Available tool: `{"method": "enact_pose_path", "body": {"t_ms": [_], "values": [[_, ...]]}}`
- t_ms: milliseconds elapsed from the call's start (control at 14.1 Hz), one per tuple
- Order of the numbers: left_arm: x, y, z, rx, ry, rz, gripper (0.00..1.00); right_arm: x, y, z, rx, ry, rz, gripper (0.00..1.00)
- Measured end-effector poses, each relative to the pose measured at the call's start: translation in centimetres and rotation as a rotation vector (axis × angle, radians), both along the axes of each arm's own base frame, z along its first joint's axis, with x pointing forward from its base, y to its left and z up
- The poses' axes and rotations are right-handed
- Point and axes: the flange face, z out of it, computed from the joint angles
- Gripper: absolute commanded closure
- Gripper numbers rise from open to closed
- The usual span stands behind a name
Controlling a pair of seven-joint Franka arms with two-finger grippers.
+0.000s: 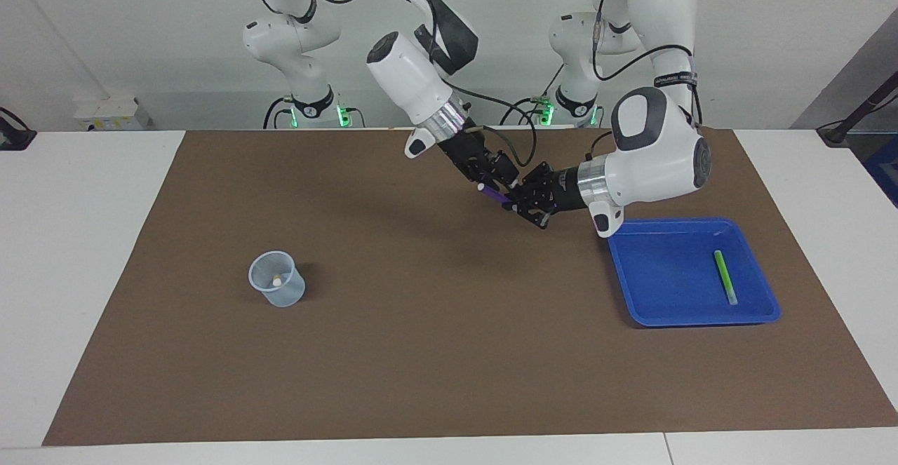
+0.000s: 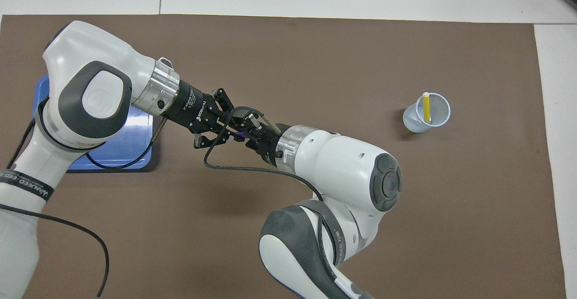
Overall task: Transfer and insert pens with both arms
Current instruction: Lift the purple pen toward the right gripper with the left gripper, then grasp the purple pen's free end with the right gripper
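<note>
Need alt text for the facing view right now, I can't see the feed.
Above the middle of the brown mat, the left hand, shut on the slim purple marker pen, meets the right hand at the pen's whitish tip. A slim green marker pen lies in the blue plastic tray; a clear plastic cup stands toward the right arm's end.

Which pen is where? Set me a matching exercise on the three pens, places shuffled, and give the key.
Things:
1. yellow pen
2. purple pen
3. green pen

Places:
A. lying in the tray
B. standing in the cup
C. held in the air by the left gripper

Pairs: 1-B, 2-C, 3-A
</note>
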Motion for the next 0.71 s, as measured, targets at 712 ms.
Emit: {"method": "enact_pose_path", "body": {"t_ms": [712], "values": [[0.0,-0.5,0.0,0.008,0.004,0.021,1.0,2.1,-3.3,-0.6,-0.071,-0.055,0.095,0.4]]}}
